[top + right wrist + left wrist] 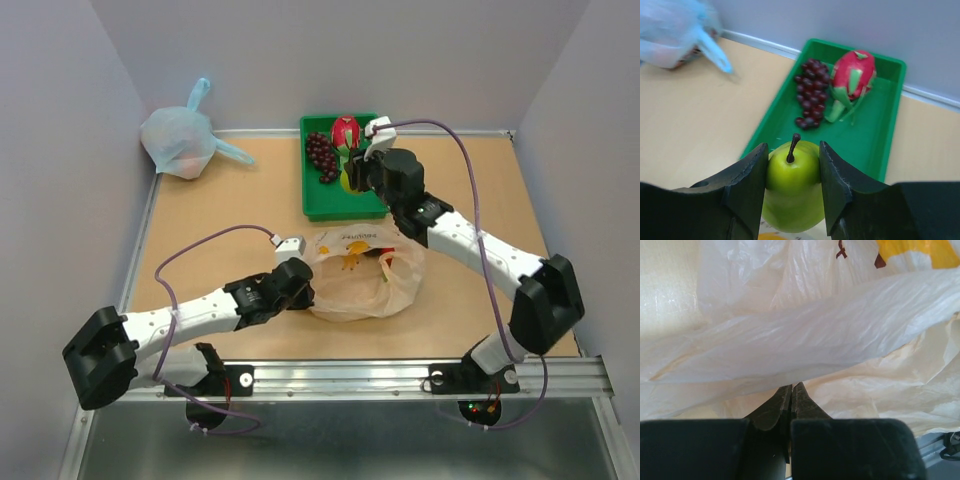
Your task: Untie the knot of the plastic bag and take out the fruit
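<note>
The peach-orange plastic bag [362,275] lies open at the table's middle; it fills the left wrist view [805,335]. My left gripper [300,285] is shut on the bag's left edge, its fingers [791,396] pressed together under a fold. My right gripper [352,172] is shut on a green pear [791,187] and holds it above the near edge of the green tray [318,200]. Dark purple grapes [321,156] and a red dragon fruit [347,132] lie in the tray; they also show in the right wrist view, grapes [811,92] and dragon fruit [854,77].
A pale blue knotted bag [182,138] with something inside sits at the back left corner; it also shows blurred in the right wrist view [675,35]. Grey walls close in the table on three sides. A metal rail [400,375] runs along the near edge.
</note>
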Action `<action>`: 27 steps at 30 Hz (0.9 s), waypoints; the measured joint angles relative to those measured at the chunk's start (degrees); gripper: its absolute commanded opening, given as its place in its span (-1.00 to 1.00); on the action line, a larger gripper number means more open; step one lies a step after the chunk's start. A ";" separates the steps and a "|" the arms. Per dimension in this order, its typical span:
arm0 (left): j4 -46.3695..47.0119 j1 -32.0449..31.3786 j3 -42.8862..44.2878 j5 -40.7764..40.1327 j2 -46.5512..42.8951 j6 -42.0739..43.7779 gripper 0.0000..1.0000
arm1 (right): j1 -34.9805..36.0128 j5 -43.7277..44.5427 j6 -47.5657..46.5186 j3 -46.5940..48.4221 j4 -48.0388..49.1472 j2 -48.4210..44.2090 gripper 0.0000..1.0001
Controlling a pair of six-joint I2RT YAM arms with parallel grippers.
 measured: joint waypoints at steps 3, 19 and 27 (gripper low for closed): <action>0.42 0.00 -0.79 0.37 -1.38 0.13 -0.82 | -4.96 -0.24 0.42 2.54 0.81 6.88 -0.99; 1.68 0.02 -3.93 1.46 -5.27 0.09 -0.82 | -13.92 -1.51 2.23 21.49 5.44 39.39 0.51; 1.70 0.04 -5.33 1.33 -7.67 -0.31 -0.82 | -13.90 -0.13 1.99 22.18 6.14 37.53 0.88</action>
